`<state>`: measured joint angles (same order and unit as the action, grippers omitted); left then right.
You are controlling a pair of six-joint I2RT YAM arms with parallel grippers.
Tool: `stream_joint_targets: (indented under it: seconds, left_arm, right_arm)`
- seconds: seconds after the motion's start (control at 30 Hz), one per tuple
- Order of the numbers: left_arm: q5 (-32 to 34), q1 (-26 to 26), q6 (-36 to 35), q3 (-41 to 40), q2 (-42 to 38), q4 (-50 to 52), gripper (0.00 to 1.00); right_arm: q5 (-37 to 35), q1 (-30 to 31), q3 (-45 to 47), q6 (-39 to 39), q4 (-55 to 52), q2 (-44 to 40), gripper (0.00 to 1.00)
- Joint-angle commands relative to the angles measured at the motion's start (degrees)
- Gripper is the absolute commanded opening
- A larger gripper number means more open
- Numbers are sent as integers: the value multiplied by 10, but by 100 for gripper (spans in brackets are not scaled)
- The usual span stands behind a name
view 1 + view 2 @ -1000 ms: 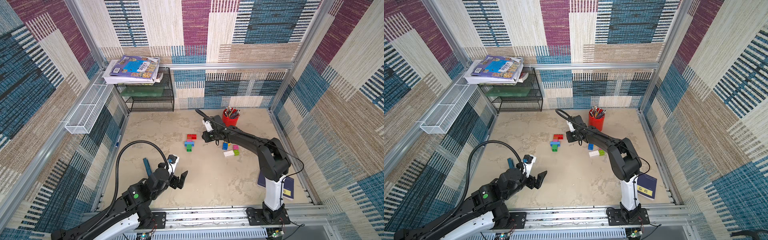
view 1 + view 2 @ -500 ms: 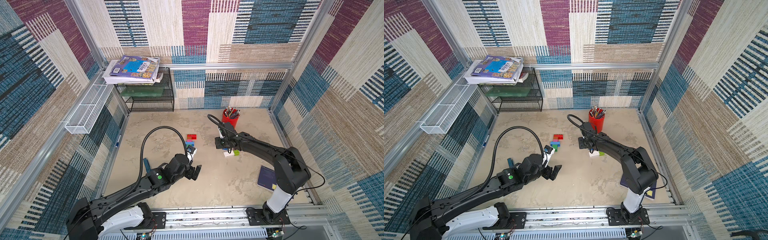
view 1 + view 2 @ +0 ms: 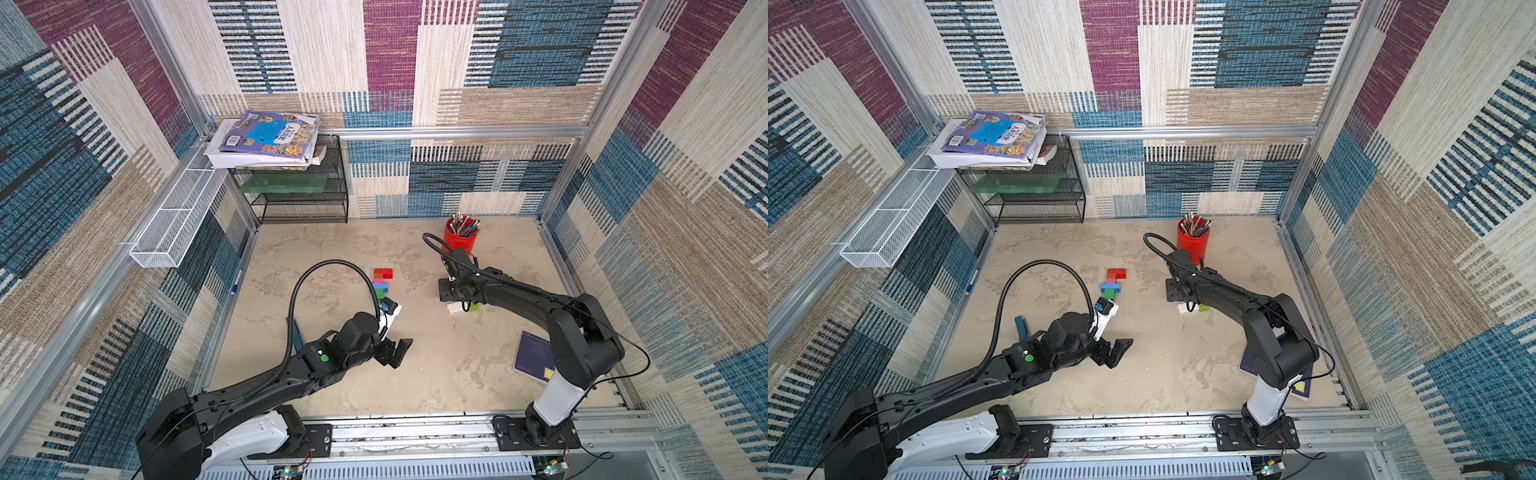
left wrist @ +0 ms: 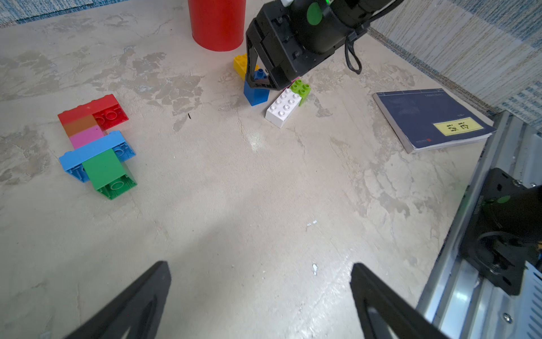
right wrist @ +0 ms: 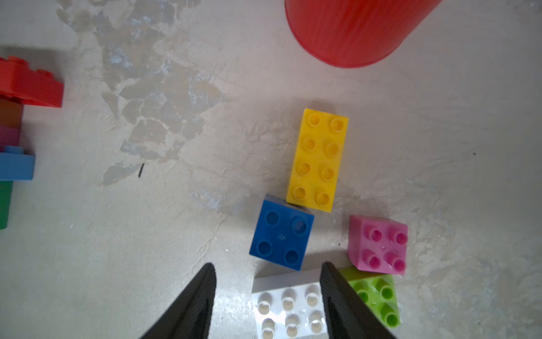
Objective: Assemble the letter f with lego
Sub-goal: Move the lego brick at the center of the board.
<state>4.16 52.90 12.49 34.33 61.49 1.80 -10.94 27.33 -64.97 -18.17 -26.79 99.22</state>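
Observation:
A joined lego piece (image 3: 382, 283) of red, orange, pink, light blue and green bricks lies flat mid-table, also in a top view (image 3: 1113, 283) and the left wrist view (image 4: 93, 141). Loose lego lies right of it: yellow (image 5: 318, 160), blue (image 5: 281, 234), pink (image 5: 378, 245), lime (image 5: 377, 290) and white (image 5: 289, 305). My right gripper (image 5: 267, 265) is open just above these; the white brick lies between its fingers, the blue one just beyond the tips. My left gripper (image 4: 260, 265) is open and empty over bare table, nearer the front (image 3: 395, 353).
A red pen cup (image 3: 461, 237) stands behind the loose bricks. A dark blue notebook (image 3: 534, 357) lies at the front right. A teal object (image 3: 296, 336) lies beside my left arm. A black wire rack (image 3: 299, 199) with books fills the back left corner.
My right gripper has left the joined piece, moved right to the loose bricks and opened. My left arm has reached forward toward the middle of the table.

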Motion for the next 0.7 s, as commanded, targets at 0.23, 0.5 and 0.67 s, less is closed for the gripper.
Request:
stream_joint_targets:
  seconds: [0.23, 0.5, 0.67]
  left_arm:
    - [2, 0, 15, -15, -23, -17, 99]
    - [6, 0, 20, -22, -29, -7, 99]
    - [13, -1, 21, -26, -39, -4, 99]
  right_arm:
    - [5, -9, -21, 1, 16, 37, 59]
    - [9, -12, -45, 9, 11, 69, 52]
    - [13, -13, -51, 24, 6, 80, 42]
